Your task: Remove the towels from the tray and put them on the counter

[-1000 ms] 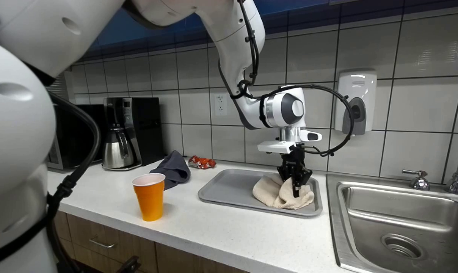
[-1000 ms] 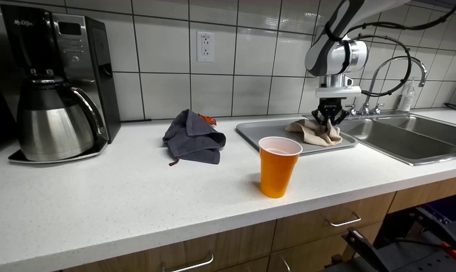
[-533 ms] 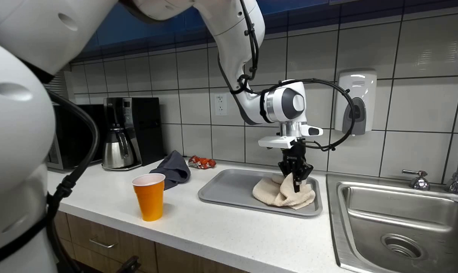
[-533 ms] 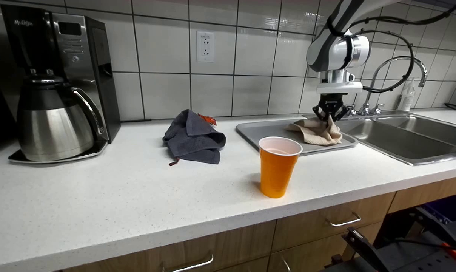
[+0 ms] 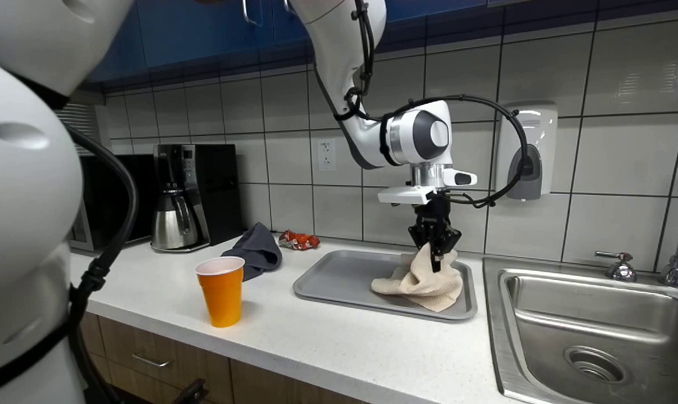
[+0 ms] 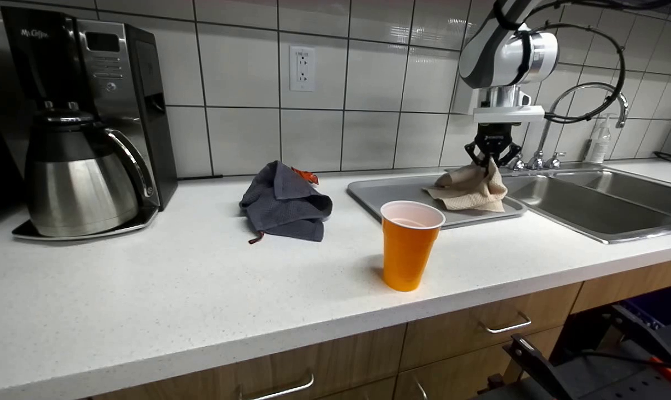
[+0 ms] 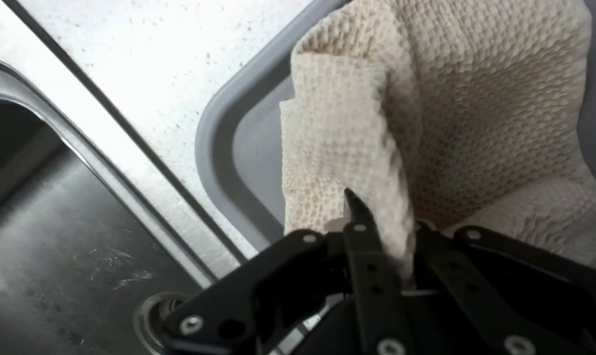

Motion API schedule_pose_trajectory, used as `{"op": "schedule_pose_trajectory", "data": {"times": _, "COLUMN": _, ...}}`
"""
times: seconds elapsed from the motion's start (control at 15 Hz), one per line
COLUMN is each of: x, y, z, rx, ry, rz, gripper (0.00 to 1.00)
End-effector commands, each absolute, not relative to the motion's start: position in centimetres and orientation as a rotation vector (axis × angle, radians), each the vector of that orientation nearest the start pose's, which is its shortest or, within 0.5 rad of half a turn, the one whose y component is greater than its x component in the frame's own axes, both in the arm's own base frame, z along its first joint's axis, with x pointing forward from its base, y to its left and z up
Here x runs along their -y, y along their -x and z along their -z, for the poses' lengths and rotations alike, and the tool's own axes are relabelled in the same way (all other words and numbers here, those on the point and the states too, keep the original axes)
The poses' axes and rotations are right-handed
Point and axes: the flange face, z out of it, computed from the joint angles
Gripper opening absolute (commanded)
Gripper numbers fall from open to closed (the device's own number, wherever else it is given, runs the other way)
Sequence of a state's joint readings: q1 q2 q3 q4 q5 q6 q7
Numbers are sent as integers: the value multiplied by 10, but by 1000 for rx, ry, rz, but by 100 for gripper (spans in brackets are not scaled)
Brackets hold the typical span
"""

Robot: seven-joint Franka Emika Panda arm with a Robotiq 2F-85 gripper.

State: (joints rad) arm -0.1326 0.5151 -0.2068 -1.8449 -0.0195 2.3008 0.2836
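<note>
A beige waffle-weave towel lies bunched on the right part of the grey tray, and also shows in an exterior view and in the wrist view. My gripper is shut on a fold of this towel and holds it up in a peak. In the wrist view the fold runs up between the fingers; the towel partly hides one finger. The towel's lower part still rests on the tray. A dark grey towel lies crumpled on the white counter, left of the tray.
An orange cup stands near the counter's front edge, before the tray. A red wrapper lies by the wall. A coffee maker stands at the left. A steel sink borders the tray's right side. A soap dispenser hangs behind.
My gripper has risen with the pinched fold. The beige towel is pulled higher into a peak, and its lower edges have shifted on the tray. The dark towel and cup have not moved.
</note>
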Motion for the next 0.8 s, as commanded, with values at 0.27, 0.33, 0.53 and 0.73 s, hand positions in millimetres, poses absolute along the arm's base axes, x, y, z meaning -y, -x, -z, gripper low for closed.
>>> {"op": "schedule_pose_trajectory", "data": {"times": 0.27, "x": 175, "y": -556, "z": -296, "rx": -935, "ry": 3081, "rz": -65, "gripper": 2}}
{"op": "schedule_pose_trajectory", "data": {"times": 0.33, "x": 171, "y": -550, "z": -301, "rx": -935, "ry": 3077, "rz": -60, "gripper": 2}}
{"op": "schedule_pose_trajectory", "data": {"times": 0.53, "x": 161, "y": -531, "z": -315, "rx": -942, "ry": 3056, "rz": -47, "gripper": 2}}
{"op": "schedule_pose_trajectory", "data": {"times": 0.73, "x": 155, "y": -512, "z": -326, "rx": -960, "ry": 3034, "rz": -36, "gripper": 2}}
